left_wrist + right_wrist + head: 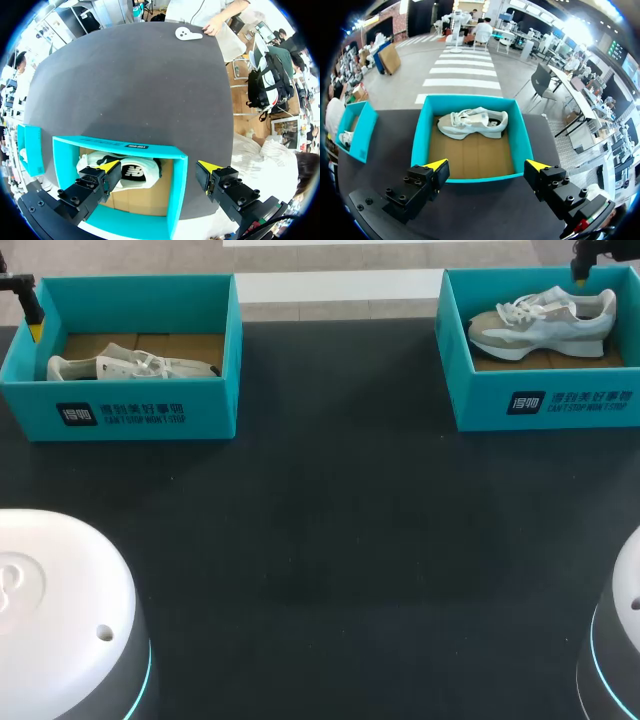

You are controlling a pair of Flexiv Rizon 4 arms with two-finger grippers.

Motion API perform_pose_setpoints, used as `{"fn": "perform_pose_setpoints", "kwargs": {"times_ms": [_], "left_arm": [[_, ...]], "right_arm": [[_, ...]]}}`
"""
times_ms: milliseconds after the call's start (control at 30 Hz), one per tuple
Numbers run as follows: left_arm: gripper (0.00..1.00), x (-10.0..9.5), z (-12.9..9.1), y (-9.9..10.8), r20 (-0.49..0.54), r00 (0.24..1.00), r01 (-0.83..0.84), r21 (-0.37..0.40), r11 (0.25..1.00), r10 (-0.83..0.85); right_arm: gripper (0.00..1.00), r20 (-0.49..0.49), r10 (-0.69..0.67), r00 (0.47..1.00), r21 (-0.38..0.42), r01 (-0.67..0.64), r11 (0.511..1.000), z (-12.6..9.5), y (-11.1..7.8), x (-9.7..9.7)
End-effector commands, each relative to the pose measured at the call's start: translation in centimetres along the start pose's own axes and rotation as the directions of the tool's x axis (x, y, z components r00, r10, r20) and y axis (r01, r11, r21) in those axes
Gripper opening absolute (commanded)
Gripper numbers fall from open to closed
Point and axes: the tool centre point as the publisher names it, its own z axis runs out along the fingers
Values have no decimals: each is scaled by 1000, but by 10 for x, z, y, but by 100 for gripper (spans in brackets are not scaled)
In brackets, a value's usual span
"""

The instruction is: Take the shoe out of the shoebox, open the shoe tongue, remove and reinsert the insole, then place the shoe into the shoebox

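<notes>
Two teal shoeboxes stand at the table's far side. The left box (pixel 120 415) holds a white shoe (pixel 130 367) standing upright; my left gripper (pixel 34 328) hangs open over its far left corner. In the left wrist view, that gripper (pixel 159 171) straddles a side wall of the box (pixel 176 200), one finger over the shoe (pixel 125 170). The right box (pixel 545 405) holds an upright white and beige shoe (pixel 545 322). My right gripper (pixel 579 278) hovers open above its far edge, and in its wrist view (pixel 487 167) the box (pixel 470 177) and shoe (pixel 472 124) lie ahead.
Dark tabletop (pixel 330 540) stretches between and in front of the boxes. White arm bases sit at the near left (pixel 60 610) and near right (pixel 620 640). At the table's robot-side edge lies a small white piece (pixel 187 33), with a person's hand (pixel 215 27) beside it.
</notes>
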Motion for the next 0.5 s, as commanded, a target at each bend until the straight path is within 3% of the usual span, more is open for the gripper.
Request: {"fn": "perform_pose_setpoints", "kwargs": {"times_ms": [33, 267, 500], "left_arm": [[100, 0, 0, -1, -3, 1000, 1, -2, 1000, -1], [100, 0, 0, -1, -3, 1000, 1, -2, 1000, -1], [100, 0, 0, -1, -3, 1000, 1, -2, 1000, -1]], "right_arm": [[100, 18, -1, 1000, 24, 0, 1000, 44, 26, -8], [100, 68, 51, 996, 56, -55, 997, 95, 54, -34], [100, 59, 54, 997, 90, -59, 994, 117, 67, -37]]}}
